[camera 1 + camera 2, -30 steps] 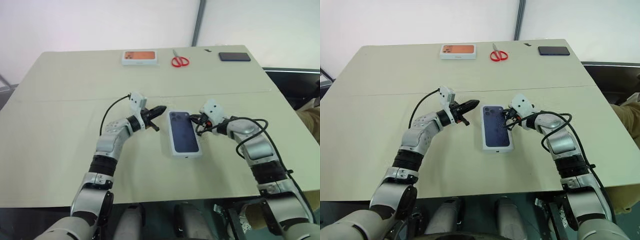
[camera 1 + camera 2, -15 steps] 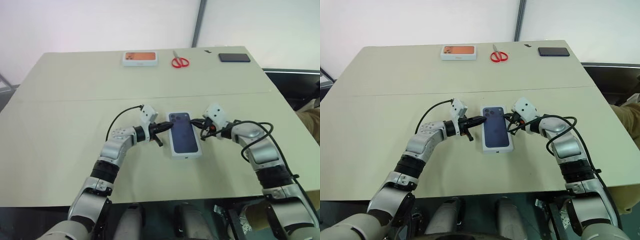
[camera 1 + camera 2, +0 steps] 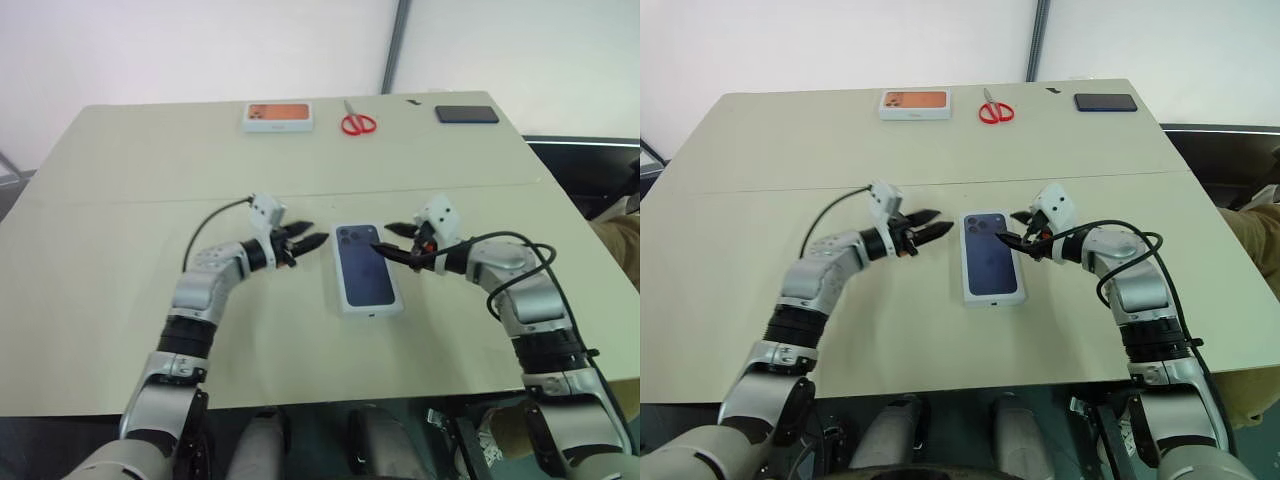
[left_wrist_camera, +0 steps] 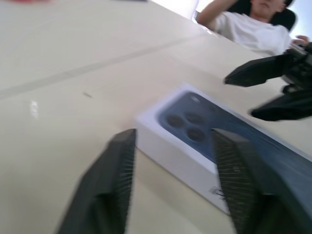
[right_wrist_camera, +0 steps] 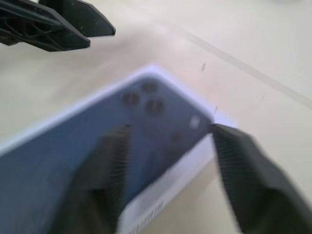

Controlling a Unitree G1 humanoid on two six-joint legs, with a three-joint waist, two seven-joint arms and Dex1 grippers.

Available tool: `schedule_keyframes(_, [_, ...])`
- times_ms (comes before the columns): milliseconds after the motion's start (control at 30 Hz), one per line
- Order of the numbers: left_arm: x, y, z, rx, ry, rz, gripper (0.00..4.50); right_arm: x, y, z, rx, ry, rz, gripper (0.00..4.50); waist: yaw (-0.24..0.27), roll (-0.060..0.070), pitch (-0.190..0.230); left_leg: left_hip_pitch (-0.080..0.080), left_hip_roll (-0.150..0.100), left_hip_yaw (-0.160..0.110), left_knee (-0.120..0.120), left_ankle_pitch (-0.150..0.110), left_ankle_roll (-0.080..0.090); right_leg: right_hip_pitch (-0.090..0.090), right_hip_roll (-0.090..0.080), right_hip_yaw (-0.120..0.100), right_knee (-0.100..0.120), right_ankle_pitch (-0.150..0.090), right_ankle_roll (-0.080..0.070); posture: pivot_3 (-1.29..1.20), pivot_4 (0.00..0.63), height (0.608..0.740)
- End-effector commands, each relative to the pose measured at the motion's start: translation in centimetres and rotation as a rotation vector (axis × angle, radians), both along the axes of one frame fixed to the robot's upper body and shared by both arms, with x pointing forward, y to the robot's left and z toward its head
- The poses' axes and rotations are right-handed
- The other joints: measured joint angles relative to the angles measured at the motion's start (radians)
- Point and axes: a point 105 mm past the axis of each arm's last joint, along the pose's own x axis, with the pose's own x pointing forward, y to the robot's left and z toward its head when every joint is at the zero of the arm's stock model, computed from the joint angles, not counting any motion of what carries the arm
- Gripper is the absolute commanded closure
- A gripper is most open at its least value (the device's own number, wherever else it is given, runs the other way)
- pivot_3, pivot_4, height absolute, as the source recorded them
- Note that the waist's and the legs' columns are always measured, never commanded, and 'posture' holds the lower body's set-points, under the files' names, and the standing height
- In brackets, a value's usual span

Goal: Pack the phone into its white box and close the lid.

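A: As the table (image 3: 120,300) reads from its left side, where is the left gripper (image 3: 303,240)?

B: It hangs just to the left of the white box (image 3: 345,297), fingers spread apart with nothing between them. Seen from its own wrist, both fingers (image 4: 117,180) frame the box's near corner without touching it.

A: And the box itself?

B: It lies flat at the middle of the table, between the two grippers. Its top face shows a dark navy phone picture (image 3: 364,265) with a camera cluster at the far left corner. Whether that is the phone itself or a printed lid, I cannot tell.

A: Then the right gripper (image 3: 394,240)?

B: It sits over the box's far right corner, fingers also parted and empty; whether a tip touches the box I cannot tell.

A: Anything along the far edge?

B: From left to right: a white box with an orange top (image 3: 279,116), red-handled scissors (image 3: 358,120), and a black slab (image 3: 466,114), all well apart from the grippers.
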Motion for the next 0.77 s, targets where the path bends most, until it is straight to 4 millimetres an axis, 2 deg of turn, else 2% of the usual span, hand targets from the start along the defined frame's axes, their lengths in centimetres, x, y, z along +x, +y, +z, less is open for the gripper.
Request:
schedule_keyframes(33, [-0.9,2.0,1.3,0.042,-0.11,0.007,0.11,-0.9,0.2,1.0,-0.001,-0.059,0.053,0.67,0.0,0.0,0.0,0.0,0.0,0.0,0.0,0.0,0.0,0.0,0.0,0.0,0.0,0.0,0.0,0.0,0.15,0.74])
schedule_keyframes(133, [-2.3,4.0,1.0,0.018,-0.081,0.022,0.11,-1.7,-0.2,0.5,-0.045,-0.084,0.07,0.67,0.0,0.0,0.0,0.0,0.0,0.0,-0.001,0.0,0.0,0.0,0.0,0.0,-0.001,0.0,0.0,0.0,0.15,0.74])
schedule_keyframes(267, [-4.0,7.5,0.6,0.058,-0.082,0.074,0.11,-2.2,-1.4,1.3,0.004,-0.082,0.042,0.67,-0.001,0.0,0.0,-0.001,0.0,0.0,0.0,0.0,0.0,-0.001,-0.001,0.0,-0.001,0.0,0.0,0.0,0.15,0.74])
schedule_keyframes(433, [-6.1,11.5,-1.0,0.139,-0.042,0.164,0.11,-3.8,-3.4,1.4,0.011,-0.066,0.034,0.67,0.002,0.0,0.0,-0.001,0.001,0.0,-0.001,0.0,0.0,-0.001,-0.001,0.0,-0.002,0.0,0.0,0.0,0.15,0.74])
schedule_keyframes(600, [-7.9,14.9,-1.7,0.16,-0.016,0.255,0.11,-5.8,-5.9,0.9,-0.034,-0.033,0.037,0.67,0.006,0.0,0.0,-0.001,0.001,0.0,-0.001,0.0,0.0,0.0,-0.002,0.0,-0.003,0.0,-0.001,0.0,0.15,0.74])
schedule_keyframes(667, [-8.4,15.8,-1.7,0.154,-0.015,0.275,0.11,-6.1,-6.9,0.8,-0.039,-0.015,0.021,0.67,0.005,0.0,0.0,-0.001,0.001,0.001,-0.001,0.0,0.0,0.0,-0.002,0.0,-0.004,-0.001,-0.002,0.0,0.15,0.74])
schedule_keyframes(767, [-8.9,16.3,-1.6,0.136,-0.013,0.277,0.11,-6.6,-7.6,0.7,-0.061,-0.008,0.026,0.67,0.005,0.0,0.0,-0.001,0.001,0.001,-0.001,0.0,0.0,0.0,-0.002,0.0,-0.004,-0.002,-0.004,0.0,0.15,0.74])
